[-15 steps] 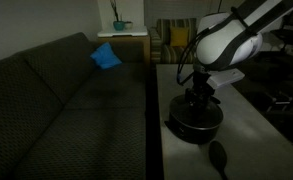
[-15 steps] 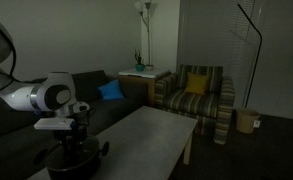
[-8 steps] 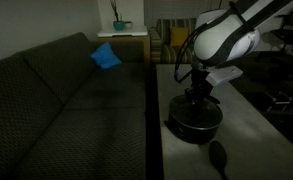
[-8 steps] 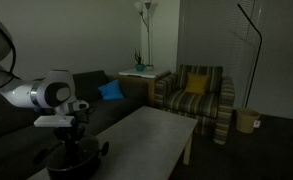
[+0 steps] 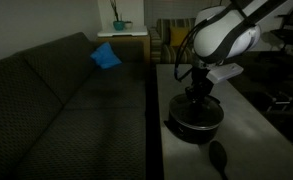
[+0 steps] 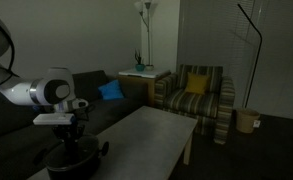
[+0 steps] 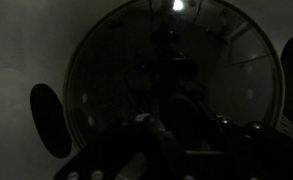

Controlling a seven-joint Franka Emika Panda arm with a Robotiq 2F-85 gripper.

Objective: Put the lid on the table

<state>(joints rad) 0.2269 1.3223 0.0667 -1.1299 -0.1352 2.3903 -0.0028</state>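
pincer low over the lid, lid over the pot

the room is dim. in both exterior views the white arm [image 5: 224, 38] reaches down so that the pincer [image 5: 196, 97] stands upright right over the middle of the black round pot [image 5: 194, 124]. the pot sits on the pale grey worktop [image 5: 251, 135], near its end and close to the edge that runs along the dark sofa [image 5: 66, 100].

in the wrist view the lid [image 7: 116, 70] fills most of the picture: round, see-through, with a thin rim and a bright glint near its top edge. it lies over the pot, centred on it. it is too dark to tell whether its rim rests on the pot or is just clear of it. the lid's centre is lost in shadow under the pincer's dark fingers, but the pincer is pinching the lid's knob.

a small black oval spoon [image 5: 218, 158] lies flat on the worktop just beside the pot, apart from it, on the side nearer the camera.

a blue cushion [image 5: 106, 56] sits on the sofa, and a striped armchair [image 6: 194, 98] stands beyond the far end of the worktop.
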